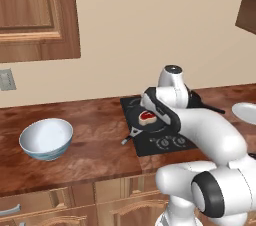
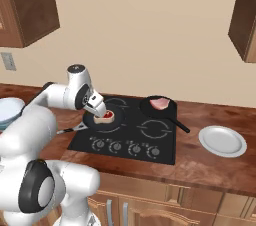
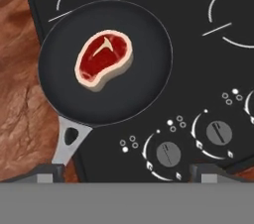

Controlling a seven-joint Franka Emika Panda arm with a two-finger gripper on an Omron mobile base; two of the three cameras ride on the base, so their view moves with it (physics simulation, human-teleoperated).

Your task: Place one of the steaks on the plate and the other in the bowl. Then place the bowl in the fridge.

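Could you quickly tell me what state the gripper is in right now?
Gripper: open, jaws spread wide and holding nothing, above the steak in the frying pan.

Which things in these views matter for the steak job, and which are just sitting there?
Part of the job:
- near steak, in a frying pan
- far steak, in the second pan
- plate
- bowl
- gripper, above the near steak

Just there:
- near pan
- far pan
- stove
- counter
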